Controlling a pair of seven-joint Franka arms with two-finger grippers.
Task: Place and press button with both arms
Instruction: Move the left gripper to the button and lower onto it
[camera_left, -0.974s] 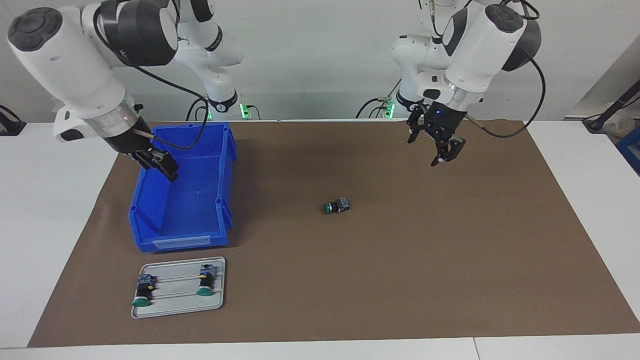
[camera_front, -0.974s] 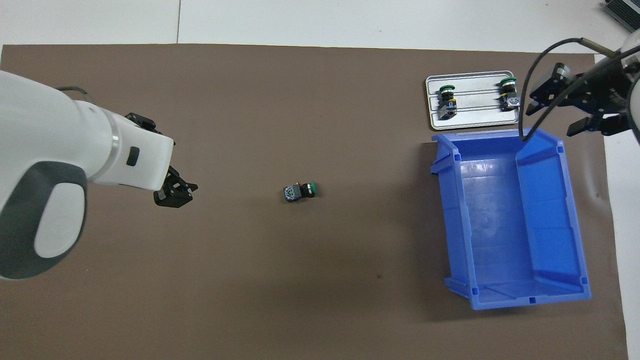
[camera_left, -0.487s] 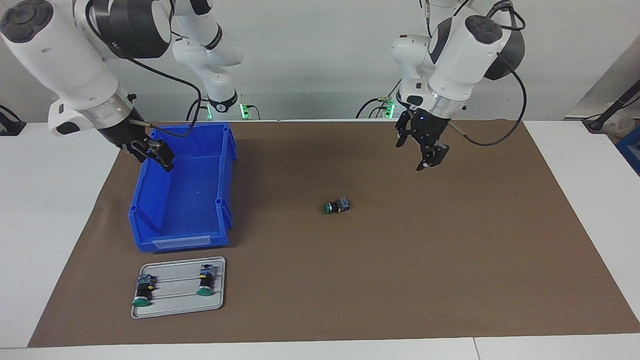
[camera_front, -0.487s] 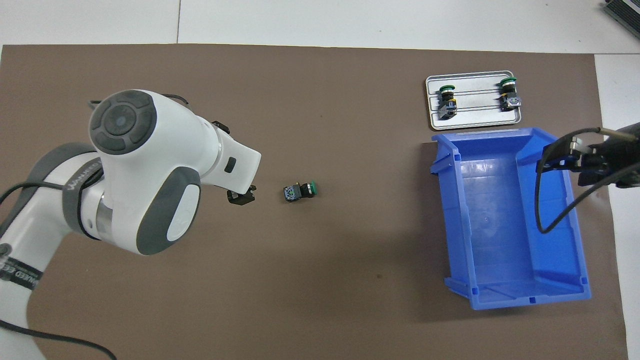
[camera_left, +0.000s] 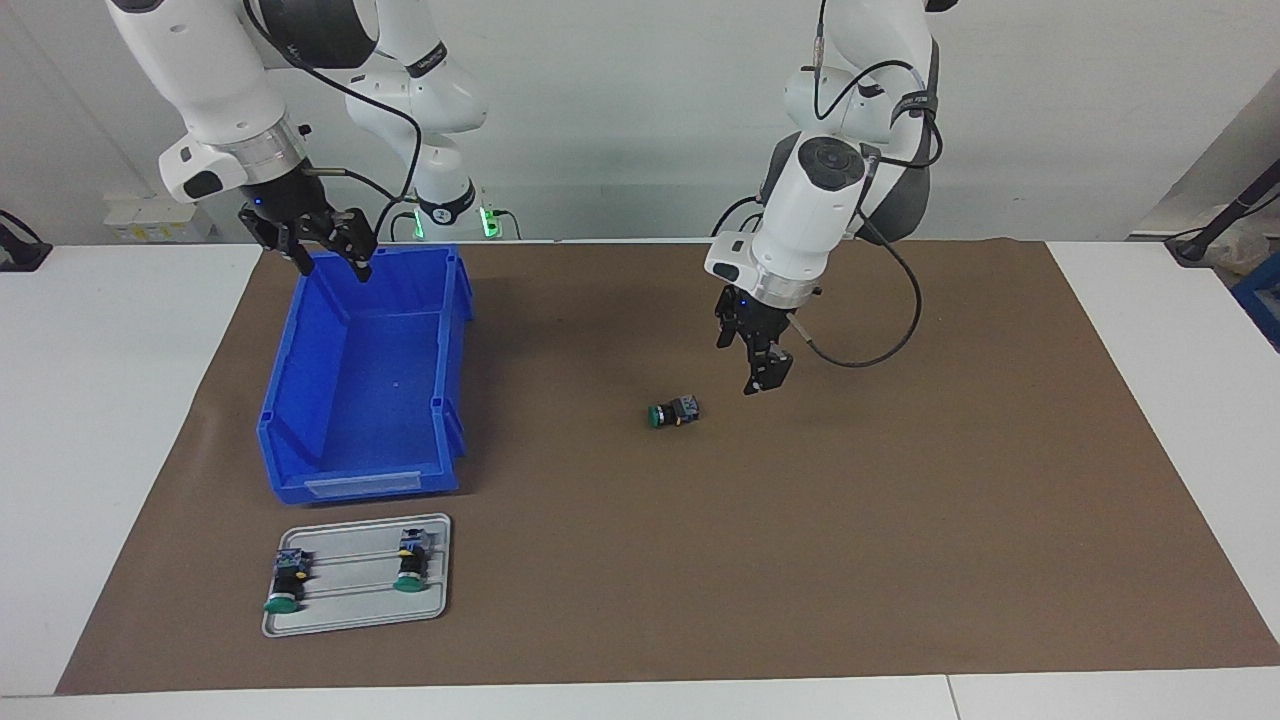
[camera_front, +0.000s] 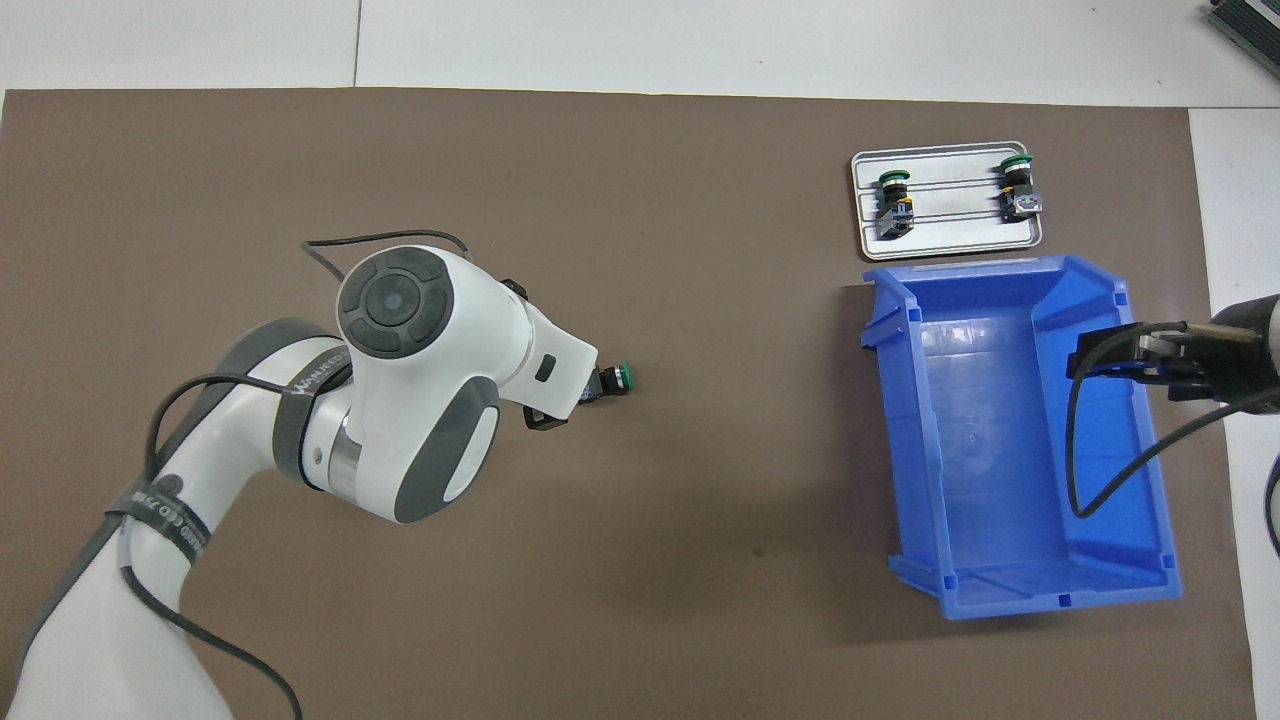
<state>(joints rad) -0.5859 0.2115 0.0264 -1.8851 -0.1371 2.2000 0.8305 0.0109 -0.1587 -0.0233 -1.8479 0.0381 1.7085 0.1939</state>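
In the facing view the button (camera_left: 672, 411) lay on its side mid-mat (camera_left: 900, 520), clear of the left jaws, which hung spread and empty just beside it, at its two o'clock. The overhead view hid that gap: there the left arm (camera_front: 420, 370) covered part of the button's rear block, and the green cap (camera_front: 624, 377) and black barrel showed. The right jaws, also spread and holding nothing, hung over the robot-side end of the blue bin (camera_left: 290, 400) in the facing view (from overhead they sat over its wall toward the right arm's end of the counter (camera_left: 100, 450)). The bin's floor showed bare. At the bin's six o'clock in the facing view lay a metal tray (camera_left: 350, 608), holding two more buttons (camera_left: 285, 582) (camera_left: 410, 562) side by side, apart, caps pointing away from the robots.
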